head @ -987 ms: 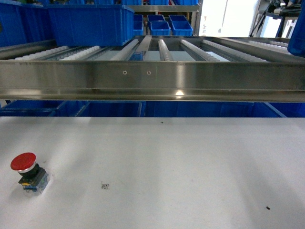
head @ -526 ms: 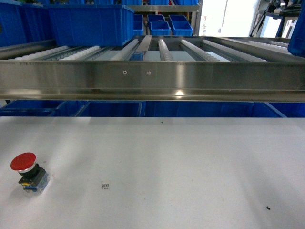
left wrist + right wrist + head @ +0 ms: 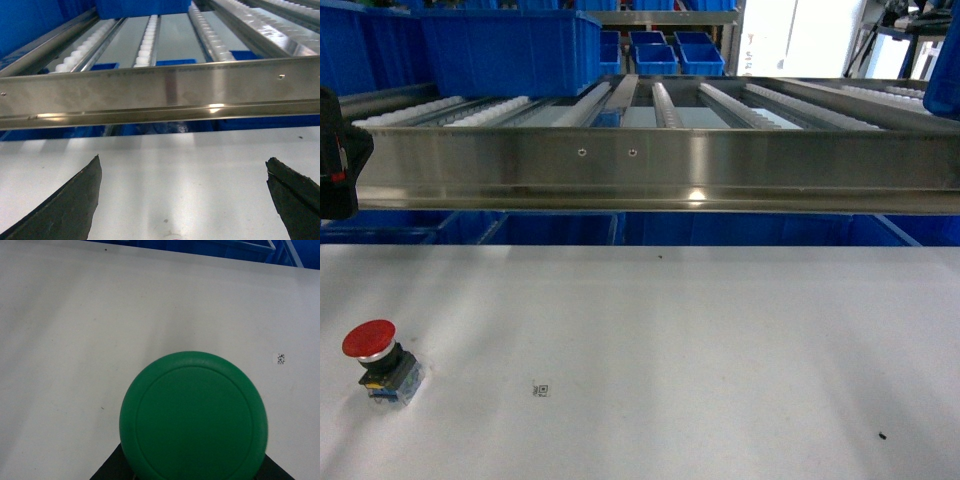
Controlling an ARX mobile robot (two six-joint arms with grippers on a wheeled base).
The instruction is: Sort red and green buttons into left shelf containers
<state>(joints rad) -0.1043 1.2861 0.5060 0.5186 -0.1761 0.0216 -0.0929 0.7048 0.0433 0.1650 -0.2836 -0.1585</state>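
Green button [image 3: 193,416] fills the right wrist view, gripped in the right gripper's dark jaws above the white table [image 3: 75,340]. Left gripper [image 3: 182,200] hangs spread and empty. Red button [image 3: 378,359] stands on the table, left. Blue bin [image 3: 510,50] sits on the roller shelf [image 3: 660,165], contents hidden

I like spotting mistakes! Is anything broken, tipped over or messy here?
Nothing looks broken or spilled. The red button stands upright on the white table. The green button fills the right wrist view, looking whole.
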